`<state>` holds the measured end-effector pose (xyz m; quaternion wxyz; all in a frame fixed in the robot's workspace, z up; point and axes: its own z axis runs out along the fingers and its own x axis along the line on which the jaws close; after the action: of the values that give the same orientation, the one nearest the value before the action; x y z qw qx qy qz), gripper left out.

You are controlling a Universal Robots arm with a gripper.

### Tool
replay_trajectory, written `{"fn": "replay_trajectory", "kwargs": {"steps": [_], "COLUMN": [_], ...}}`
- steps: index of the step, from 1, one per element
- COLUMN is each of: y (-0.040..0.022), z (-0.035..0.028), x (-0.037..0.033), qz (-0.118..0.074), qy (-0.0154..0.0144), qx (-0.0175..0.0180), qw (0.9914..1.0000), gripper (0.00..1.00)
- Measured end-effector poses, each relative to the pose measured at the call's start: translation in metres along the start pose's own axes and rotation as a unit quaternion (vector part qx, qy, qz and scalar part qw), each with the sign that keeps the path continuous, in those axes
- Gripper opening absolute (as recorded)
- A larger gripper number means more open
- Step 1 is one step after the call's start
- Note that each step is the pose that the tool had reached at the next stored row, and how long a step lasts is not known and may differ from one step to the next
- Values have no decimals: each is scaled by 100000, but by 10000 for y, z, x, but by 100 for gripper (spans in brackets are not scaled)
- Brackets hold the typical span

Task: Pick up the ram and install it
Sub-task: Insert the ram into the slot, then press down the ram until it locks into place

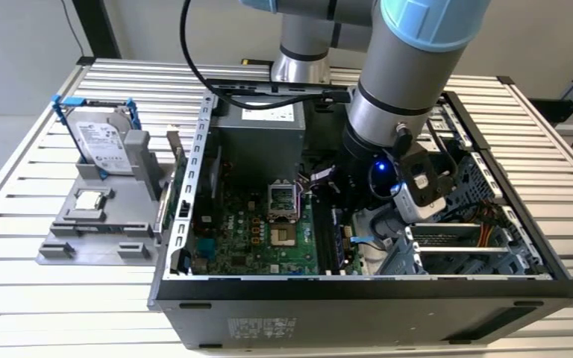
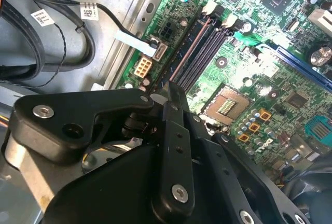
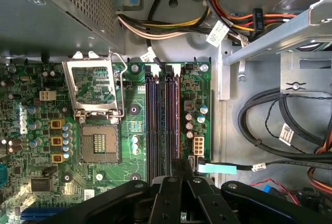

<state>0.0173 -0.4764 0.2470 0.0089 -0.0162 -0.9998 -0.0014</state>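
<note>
Right, the ram [image 3: 169, 125]: what looks like its thin dark edge stands in the memory slots [image 3: 155, 115] directly ahead of the gripper [image 3: 181, 166]. The fingers are drawn tight together over that same line. Whether they pinch the stick or merely bear on it, I cannot tell.

I judge this as the installing step, deep inside the computer case [image 1: 366, 287]. Seating calls for straight, even pressure along the slot, with the end clips free.

Just beside the fingertips sit a white connector [image 3: 197, 144] and a pale blue cable tab [image 3: 217, 168]. Black cables [image 3: 290, 125] loop further out on that side. The open processor socket [image 3: 99, 146] lies on the opposite side.
</note>
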Motion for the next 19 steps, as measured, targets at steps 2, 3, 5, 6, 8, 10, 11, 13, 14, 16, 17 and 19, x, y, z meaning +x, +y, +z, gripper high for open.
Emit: {"fn": "replay_trajectory", "kwargs": {"steps": [2, 3, 5, 6, 8, 10, 11, 13, 14, 16, 17, 19], "y": [0, 0, 0, 0, 0, 2, 3, 8, 11, 17, 19, 24], "z": [0, 0, 0, 0, 0, 0, 0, 0, 0, 0, 0, 0], "x": [0, -1, -1, -1, -1, -1, -1, -1, 0, 0, 0, 0], "qz": [-33, -400, -2005, -2955, -4704, -5889, -6363, -7396, -7957, -9278, -9908, -11021], "qy": [1, 2, 4, 7, 13, 16, 16, 19, 19, 23, 24, 27], "qx": [4, 15, 43, 55, 92, 110, 119, 140, 149, 170, 181, 205], "qw": [100000, 99999, 99980, 99956, 99889, 99826, 99797, 99726, 99683, 99569, 99508, 99391], "gripper": [0, 0, 0, 0, 0, 0, 0, 0, 0, 0, 0, 0]}}
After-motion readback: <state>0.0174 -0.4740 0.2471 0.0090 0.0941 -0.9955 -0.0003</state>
